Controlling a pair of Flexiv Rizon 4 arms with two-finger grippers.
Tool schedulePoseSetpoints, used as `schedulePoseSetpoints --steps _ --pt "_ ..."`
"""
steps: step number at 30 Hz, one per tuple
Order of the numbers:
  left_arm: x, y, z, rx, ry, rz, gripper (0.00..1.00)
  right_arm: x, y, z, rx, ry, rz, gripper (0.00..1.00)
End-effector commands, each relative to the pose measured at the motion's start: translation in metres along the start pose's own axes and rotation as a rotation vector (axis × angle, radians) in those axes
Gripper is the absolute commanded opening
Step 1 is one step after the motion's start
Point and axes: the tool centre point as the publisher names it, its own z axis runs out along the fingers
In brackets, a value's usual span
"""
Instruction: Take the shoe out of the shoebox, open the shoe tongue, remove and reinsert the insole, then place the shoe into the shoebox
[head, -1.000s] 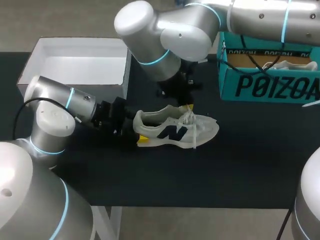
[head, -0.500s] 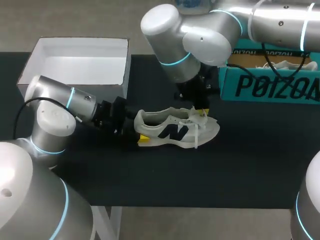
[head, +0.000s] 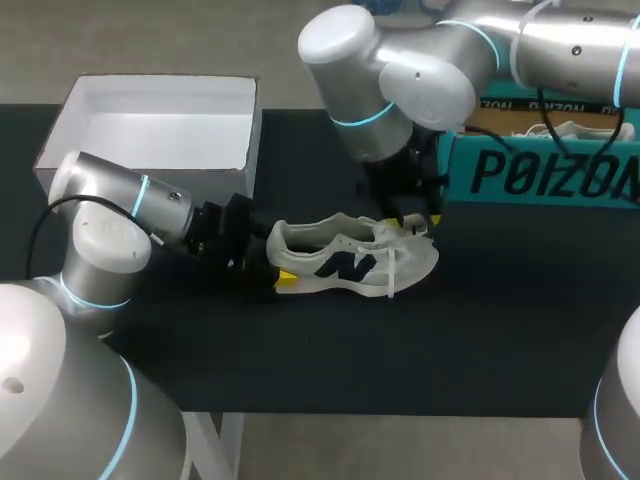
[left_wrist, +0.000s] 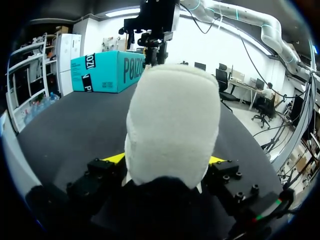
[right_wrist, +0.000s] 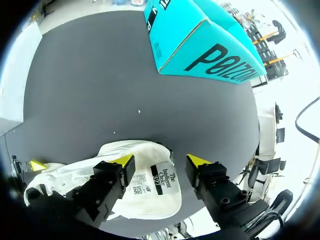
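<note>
The cream-white fabric sneaker (head: 350, 262) stands on the black surface (head: 480, 330), outside the teal cardboard shoebox (head: 540, 175) and near to it. The left hand (left_wrist: 165, 160) has both fingers pressed on the heel, one from each side. The right hand (right_wrist: 161, 161) hangs over the tongue, its fingers spread apart and gripping nothing.
</note>
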Motion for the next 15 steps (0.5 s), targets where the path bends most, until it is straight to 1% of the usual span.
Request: schedulePoseSetpoints --steps 1,4,6,8,9,10,12,15 --pt "0.0 0.002 0.001 0.0 0.001 0.001 0.0 -0.015 -0.006 -0.042 -0.121 0.059 -0.145 1.0" --pt "0.0 0.002 0.001 0.0 0.001 0.001 0.0 -0.014 -0.012 -0.07 -0.231 0.111 -0.408 1.0" --pt "0.0 0.002 0.001 0.0 0.001 0.001 0.0 -0.014 -0.02 -0.085 -0.256 0.125 -0.635 1.0" --pt "0.0 0.002 0.001 0.0 0.001 0.001 0.0 -0.016 -0.024 -0.096 -0.256 0.135 -0.84 1.0" --pt "0.0 0.002 0.001 0.0 0.001 0.001 0.0 -0.018 -0.029 -0.105 -0.23 0.163 -0.943 1.0" --pt "0.0 0.002 0.001 0.0 0.001 0.001 0.0 -0.021 -0.033 -0.113 -0.227 0.161 -1.024 1.0" --pt "0.0 0.002 0.001 0.0 0.001 0.001 0.0 -0.027 -0.038 -0.121 -0.2 0.169 -1.206 1.0" --pt "0.0 0.002 0.001 0.0 0.001 0.001 0.0 -0.027 -0.038 -0.121 -0.2 0.169 -1.206 1.0"
